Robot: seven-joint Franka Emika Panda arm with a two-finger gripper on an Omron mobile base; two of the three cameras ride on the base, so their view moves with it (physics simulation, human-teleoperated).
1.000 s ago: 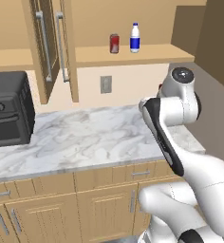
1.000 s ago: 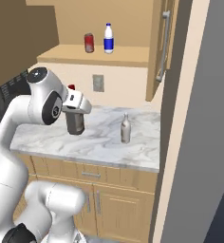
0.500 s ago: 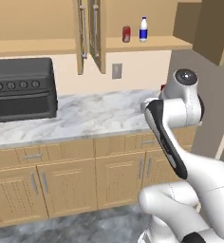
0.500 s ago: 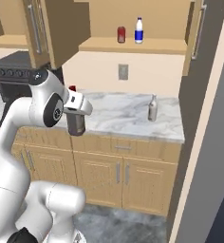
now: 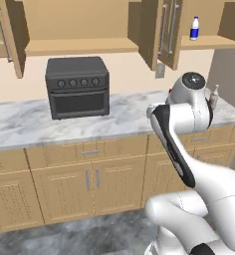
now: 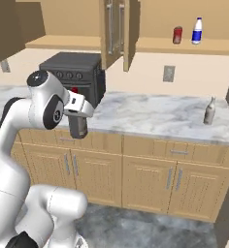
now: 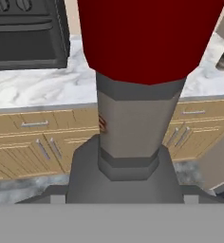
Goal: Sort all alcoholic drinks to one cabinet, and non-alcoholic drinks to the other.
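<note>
One dark grey bottle [image 6: 78, 127] in tool [image 6: 77, 121], beige bottle [image 6: 210, 111] on counter [image 6: 150, 116]

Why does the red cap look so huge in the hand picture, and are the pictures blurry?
Hand view: the camera sits right behind the dark grey bottle, so its red cap looms huge with soft edges. Right base view: the same bottle hangs small below the pincer; light is flat, without glare. Left base view: even light, slightly soft.

You are looking at a kitchen: marble table [image 5: 25, 127], dark toaster oven [image 5: 78, 85], light-wood wall cabinets [image 5: 84, 22] above, drawer cabinets [image 6: 170, 177] below.
</note>
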